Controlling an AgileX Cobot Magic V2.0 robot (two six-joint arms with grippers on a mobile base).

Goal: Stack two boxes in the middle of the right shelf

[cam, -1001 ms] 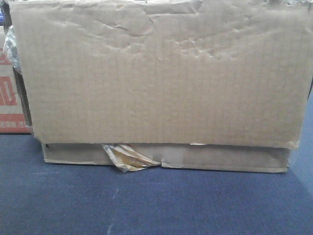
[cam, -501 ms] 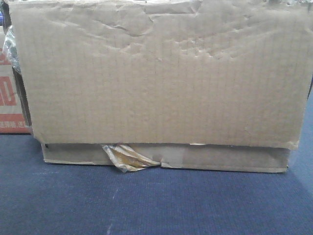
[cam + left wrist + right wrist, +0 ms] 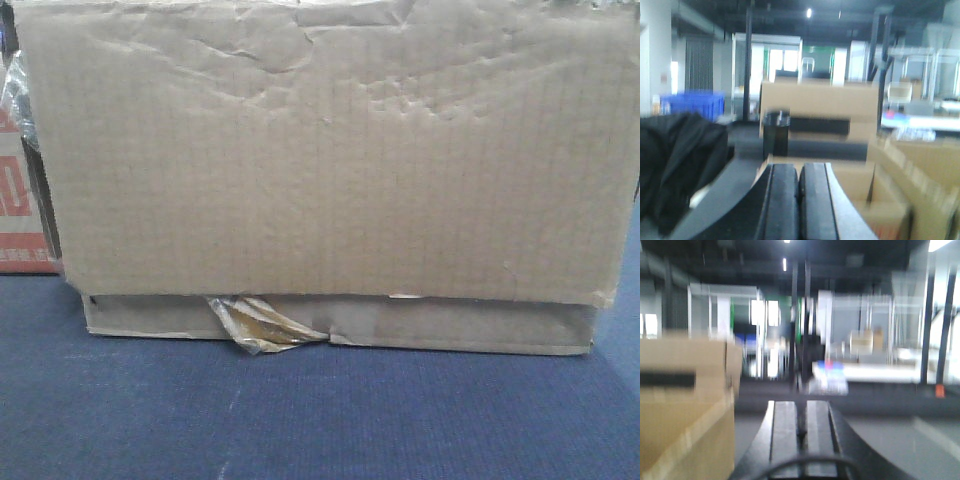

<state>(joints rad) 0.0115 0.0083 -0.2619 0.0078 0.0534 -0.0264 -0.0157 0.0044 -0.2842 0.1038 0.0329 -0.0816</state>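
Note:
A large worn brown cardboard box (image 3: 320, 170) fills almost all of the front view, standing on blue carpet (image 3: 320, 410), with torn tape (image 3: 262, 325) hanging at its lower edge. No gripper shows in that view. In the left wrist view my left gripper (image 3: 799, 172) is shut and empty, and cardboard boxes (image 3: 820, 107) stand ahead of it and to its right (image 3: 910, 170). In the right wrist view my right gripper (image 3: 801, 407) is shut and empty, with a cardboard box (image 3: 685, 405) close on its left. Both wrist views are blurred. The shelf cannot be made out.
A red and white printed carton (image 3: 20, 200) stands behind the big box at the left. In the left wrist view there is a dark cloth heap (image 3: 675, 165) at left, a black bin (image 3: 776, 132) and a blue crate (image 3: 692, 105). Metal racks (image 3: 880, 350) stand far off.
The big box looks very slightly larger and shifted left in the front view, covering more of the red carton.

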